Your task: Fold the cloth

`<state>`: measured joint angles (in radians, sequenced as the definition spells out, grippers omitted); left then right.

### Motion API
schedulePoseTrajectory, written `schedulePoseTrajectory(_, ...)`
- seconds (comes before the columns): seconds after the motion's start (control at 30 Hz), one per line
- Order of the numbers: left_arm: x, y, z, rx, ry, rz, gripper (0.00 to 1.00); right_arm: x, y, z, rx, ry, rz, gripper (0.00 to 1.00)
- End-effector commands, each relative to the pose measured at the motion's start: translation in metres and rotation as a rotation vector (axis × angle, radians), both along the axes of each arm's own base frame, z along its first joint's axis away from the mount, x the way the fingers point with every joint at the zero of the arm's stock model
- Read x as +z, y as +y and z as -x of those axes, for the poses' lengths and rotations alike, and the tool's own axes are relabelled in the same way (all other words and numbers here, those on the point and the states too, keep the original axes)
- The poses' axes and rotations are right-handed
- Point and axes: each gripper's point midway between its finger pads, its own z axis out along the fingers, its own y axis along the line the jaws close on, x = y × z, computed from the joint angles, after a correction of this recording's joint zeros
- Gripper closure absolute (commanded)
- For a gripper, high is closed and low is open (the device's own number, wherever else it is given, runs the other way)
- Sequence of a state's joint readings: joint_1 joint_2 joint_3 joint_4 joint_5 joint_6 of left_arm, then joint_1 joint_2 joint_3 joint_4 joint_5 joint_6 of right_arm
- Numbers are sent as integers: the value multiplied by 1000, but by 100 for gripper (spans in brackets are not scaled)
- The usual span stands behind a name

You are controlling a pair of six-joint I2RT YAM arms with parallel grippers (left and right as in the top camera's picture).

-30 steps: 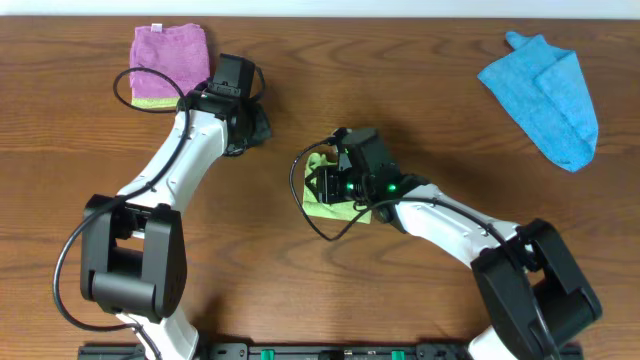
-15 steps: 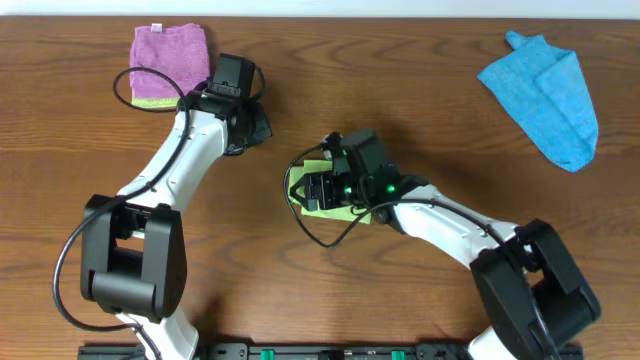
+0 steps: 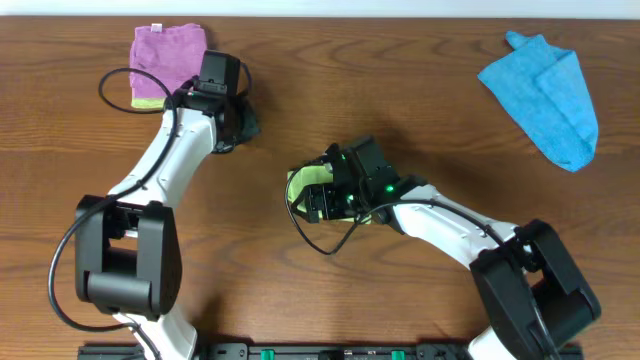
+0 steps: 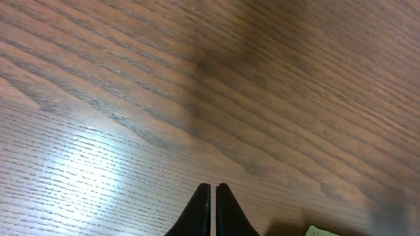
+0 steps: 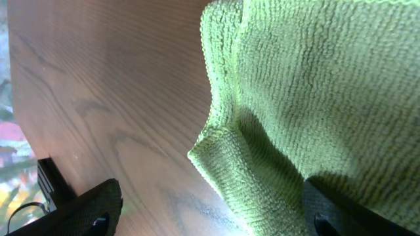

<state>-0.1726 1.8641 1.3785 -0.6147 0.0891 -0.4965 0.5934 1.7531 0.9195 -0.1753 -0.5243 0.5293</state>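
Observation:
The light yellow-green cloth [image 3: 302, 181] lies bunched at the table's middle, mostly hidden under my right gripper [image 3: 316, 201]. In the right wrist view the cloth [image 5: 308, 98] fills the upper right, with a thick folded edge hanging between the fingers. My right gripper [image 5: 210, 198] is open wide, one finger on bare wood and the other over the cloth. My left gripper [image 3: 243, 122] is shut and empty over bare wood, up and left of the cloth. In the left wrist view its fingers [image 4: 213, 196] are pressed together, and a corner of the cloth [image 4: 321, 231] shows at the bottom right.
A purple folded cloth [image 3: 170, 52] with a lime edge lies at the back left, close to the left arm. A bright blue cloth [image 3: 545, 95] lies at the back right. Black cables loop beside both wrists.
The left arm has moved slightly left. The right gripper has shifted down over the cloth, and the cloth has bunched further left.

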Motion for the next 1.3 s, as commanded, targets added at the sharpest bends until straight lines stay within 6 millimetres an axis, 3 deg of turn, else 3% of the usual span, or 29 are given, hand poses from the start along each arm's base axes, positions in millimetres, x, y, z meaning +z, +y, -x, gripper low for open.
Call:
schedulePoseTrajectory(0.0, 22, 7, -8, 9, -59, -11, 94, 5, 8, 1, 37, -17, -19, 8)
schedulePoseTrajectory(0.1, 23, 7, -8, 9, -62, -11, 94, 12, 10, -6, 33, -48, -39, 2)
schedulePoseTrajectory(0.3, 38, 8, -8, 11, -97, -5, 93, 44, 7, -35, 35, -181, -72, 1)
schedulePoseTrajectory(0.33, 42, 8, -8, 13, -107, -4, 91, 49, 5, -39, 31, -194, -68, 1)
schedulePoseTrajectory(0.5, 62, 7, 0, 6, -128, 18, 59, 74, -16, -53, 67, -274, -6, 1)
schedulePoseTrajectory(0.6, 68, -2, 7, -20, -115, 70, 45, 86, -48, -61, 54, -342, 131, 1)
schedulePoseTrajectory(0.67, 69, -11, 12, -43, -98, 118, 42, 96, -75, -63, 38, -383, 226, 1)
schedulePoseTrajectory(0.77, 67, -19, 20, -43, -60, 173, 41, 110, -116, -54, -4, -382, 315, 1)
schedulePoseTrajectory(1.03, 51, -42, 43, -79, 32, 278, 46, 122, -211, -2, -190, -269, 394, 1)
schedulePoseTrajectory(1.27, 34, -61, 64, -80, 115, 336, 46, 133, -234, 45, -319, -395, 360, 1)
